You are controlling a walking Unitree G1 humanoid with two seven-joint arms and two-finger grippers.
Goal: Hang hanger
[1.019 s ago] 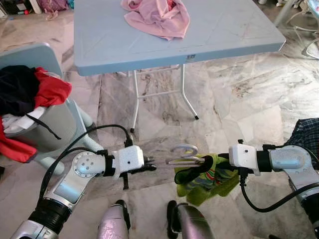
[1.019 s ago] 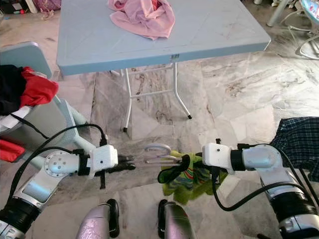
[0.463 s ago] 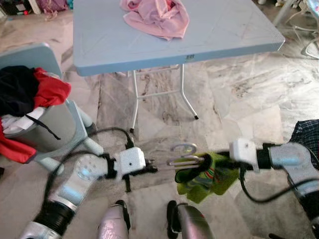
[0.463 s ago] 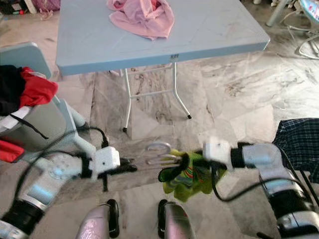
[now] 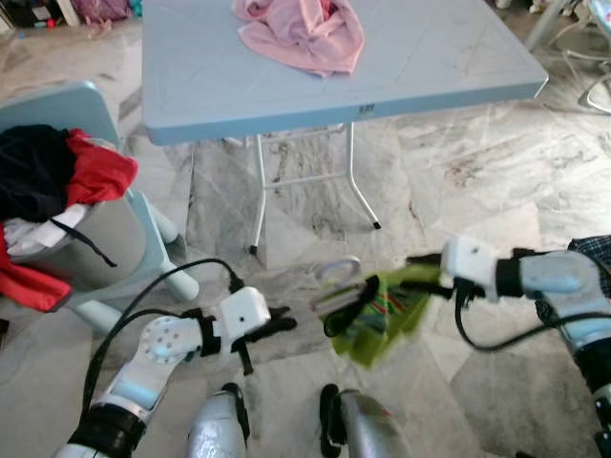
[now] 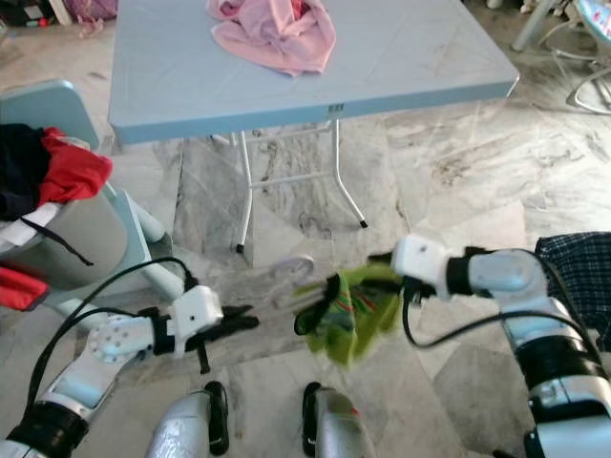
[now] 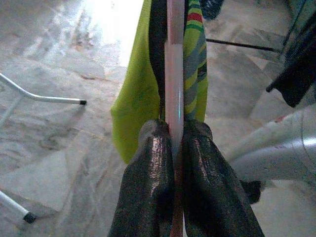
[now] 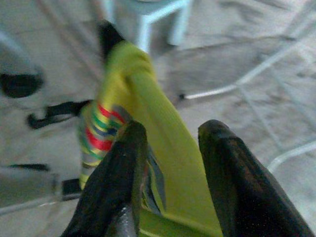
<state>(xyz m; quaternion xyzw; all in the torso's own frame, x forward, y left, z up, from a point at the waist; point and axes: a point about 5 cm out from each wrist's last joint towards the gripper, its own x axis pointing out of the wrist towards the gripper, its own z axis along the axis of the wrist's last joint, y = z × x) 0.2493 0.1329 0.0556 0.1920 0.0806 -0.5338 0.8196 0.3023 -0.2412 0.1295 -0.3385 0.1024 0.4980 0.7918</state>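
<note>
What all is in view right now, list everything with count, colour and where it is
hanger: one, pale pink, between the grippers
garment: one, lime green with stripes, on the hanger
table: one, light blue, ahead
cloth: one, pink, on the table
chair: one, light blue, left
clothes: heap, red, black, white, on the chair
checked fabric: one, dark, right edge
left gripper: shut on the hanger
right gripper: astride the garment

Table (image 5: 430, 67) ahead, crumpled cloth (image 5: 304, 31) on its far side. Chair (image 5: 91, 239) on the left with clothes (image 5: 48, 191) piled on it. Hanger (image 5: 334, 286) with garment (image 5: 377, 310) between both arms, above floor (image 5: 458, 172).
</note>
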